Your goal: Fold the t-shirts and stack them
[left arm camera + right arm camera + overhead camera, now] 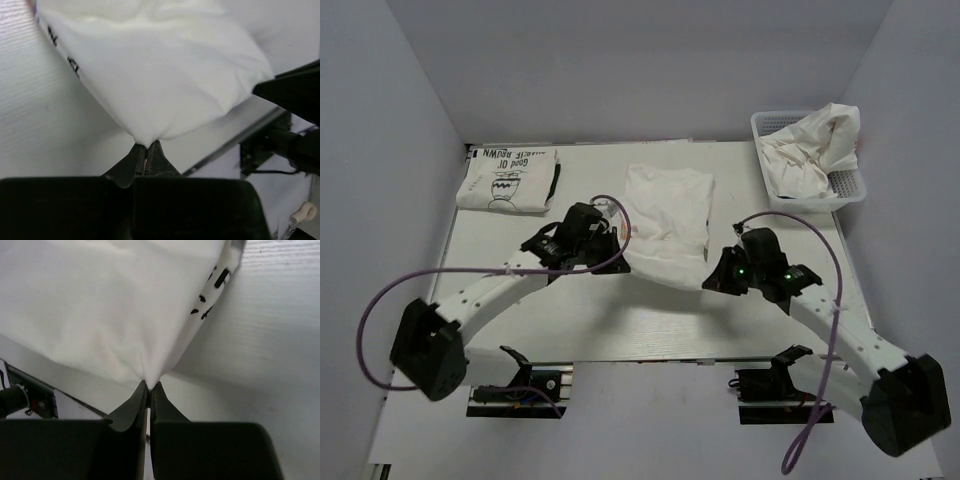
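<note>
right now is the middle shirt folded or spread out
Mid-fold, not finished: the left claw and right claw each pinch a near corner of the shirt, raised; its far end lies flat on the table.

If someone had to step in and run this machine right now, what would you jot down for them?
Left pincer: shut on the near-left corner of the white shirt at mid-table.
Right pincer: shut on its near-right corner.
Done: one folded printed shirt lies at the far left.
Left to do: finish folding the held shirt, stack it there, then the crumpled shirts in the basket.
</note>
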Controlling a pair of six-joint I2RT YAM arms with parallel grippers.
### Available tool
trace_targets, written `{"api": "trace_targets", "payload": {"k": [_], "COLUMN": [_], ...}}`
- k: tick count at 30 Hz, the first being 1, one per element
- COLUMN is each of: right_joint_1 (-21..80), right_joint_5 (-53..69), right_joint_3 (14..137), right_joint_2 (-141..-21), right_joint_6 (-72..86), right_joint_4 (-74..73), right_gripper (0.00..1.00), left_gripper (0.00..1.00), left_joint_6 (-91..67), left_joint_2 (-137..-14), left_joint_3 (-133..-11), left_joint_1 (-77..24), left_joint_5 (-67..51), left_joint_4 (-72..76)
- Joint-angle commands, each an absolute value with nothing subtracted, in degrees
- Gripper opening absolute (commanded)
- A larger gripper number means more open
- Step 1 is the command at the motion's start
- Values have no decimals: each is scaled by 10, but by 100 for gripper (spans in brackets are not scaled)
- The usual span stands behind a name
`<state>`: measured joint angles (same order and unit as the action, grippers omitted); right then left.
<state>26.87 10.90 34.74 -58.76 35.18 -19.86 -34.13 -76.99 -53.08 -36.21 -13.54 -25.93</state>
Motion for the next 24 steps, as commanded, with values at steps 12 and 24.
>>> {"api": "trace_targets", "payload": {"k": [12, 24], "right_joint_1": [251, 194], "right_joint_5": [18, 23], "right_joint_3": [591, 709], "right_joint_2": [-627, -818], "right_joint_6": [313, 303], "right_joint_4": [-289, -220], "right_gripper": [0, 0], "left_gripper": [0, 0], "left_joint_6": [-370, -352], "left_joint_2": [-714, -946], "left_joint_3": [-679, -874], "left_joint_1": [-360, -289], "left_joint_5": [71, 156], "left_joint_4": [-311, -317]}}
